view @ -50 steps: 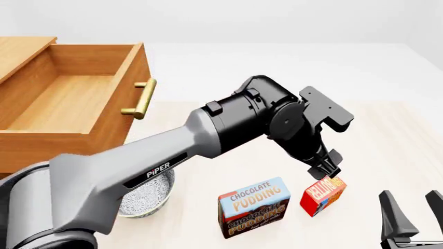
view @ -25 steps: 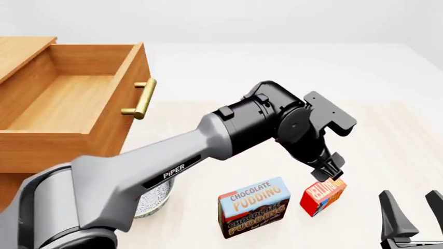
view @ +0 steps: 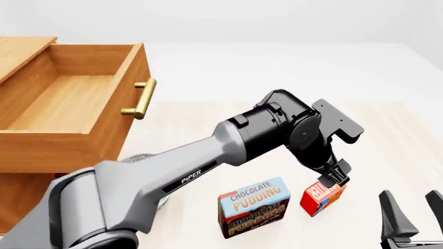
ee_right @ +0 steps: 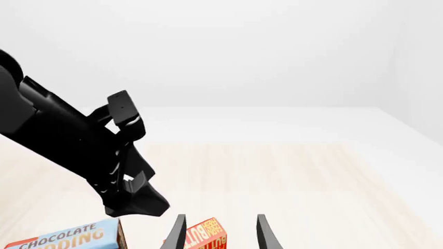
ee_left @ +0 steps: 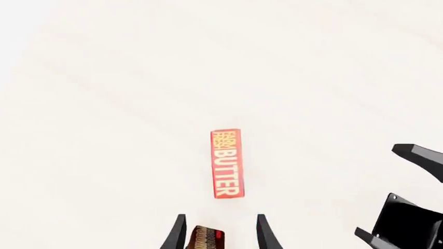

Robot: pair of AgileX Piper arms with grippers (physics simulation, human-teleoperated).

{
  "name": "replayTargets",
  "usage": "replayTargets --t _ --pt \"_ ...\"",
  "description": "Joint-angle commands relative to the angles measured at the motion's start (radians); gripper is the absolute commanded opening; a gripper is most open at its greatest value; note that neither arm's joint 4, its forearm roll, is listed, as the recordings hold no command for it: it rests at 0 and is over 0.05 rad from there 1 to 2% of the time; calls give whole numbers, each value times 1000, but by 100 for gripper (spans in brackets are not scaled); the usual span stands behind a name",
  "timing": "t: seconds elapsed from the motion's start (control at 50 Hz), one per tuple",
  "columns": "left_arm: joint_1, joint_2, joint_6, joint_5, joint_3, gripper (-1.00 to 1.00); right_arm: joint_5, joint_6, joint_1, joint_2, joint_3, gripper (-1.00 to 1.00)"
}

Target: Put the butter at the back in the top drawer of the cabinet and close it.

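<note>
The butter (view: 323,198) is a small red-orange box standing on edge on the table, to the right of the pudding box. My left gripper (view: 335,179) hangs just above its top, tips pointing down, apparently not touching it. In the left wrist view the butter (ee_left: 227,163) lies ahead of the left gripper (ee_left: 220,233), whose fingers stand apart and hold nothing. The top drawer (view: 128,78) of the cabinet (view: 19,54) is pulled out and empty. My right gripper (view: 414,208) rests open at the near right; the right wrist view shows the butter (ee_right: 207,236) just ahead of it.
The blue-and-brown chocolate pudding box (view: 254,206) stands close to the butter's left. A patterned bowl (view: 140,156) is mostly hidden behind the left arm. The drawer's brass handle (view: 140,98) juts toward the table's middle.
My left arm has reached further right and down, bringing its gripper from above the butter to just over its top edge. The right gripper and both boxes have stayed put.
</note>
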Motion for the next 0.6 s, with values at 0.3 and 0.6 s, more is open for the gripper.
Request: replayTargets --t 0.3,0.6 --pt "-2 60 -5 12 -49 100 0 0 0 0 0 100" --pt "-1 94 -2 11 -70 100 0 0 0 0 0 100"
